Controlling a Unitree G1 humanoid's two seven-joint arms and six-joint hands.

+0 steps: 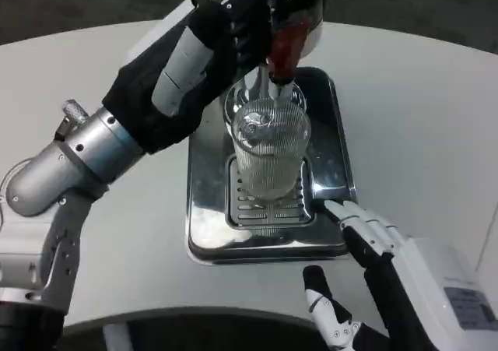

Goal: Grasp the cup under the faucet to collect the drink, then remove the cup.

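Observation:
A clear ribbed glass cup [270, 152] stands upright on the slotted drip grate [268, 207] of the silver dispenser base [206, 187], directly below the faucet. My left hand [214, 43] reaches up at the top of the picture, its fingers open at the red tap handle [286, 47] above the cup. My right hand [366, 250] lies low at the front right of the base, fingers apart, holding nothing and a short gap from the cup. Whether liquid is flowing I cannot tell.
The dispenser sits at the middle of a round white table [420, 117]. The table's front edge [194, 312] runs close below the base. Bare tabletop lies left and right of the base.

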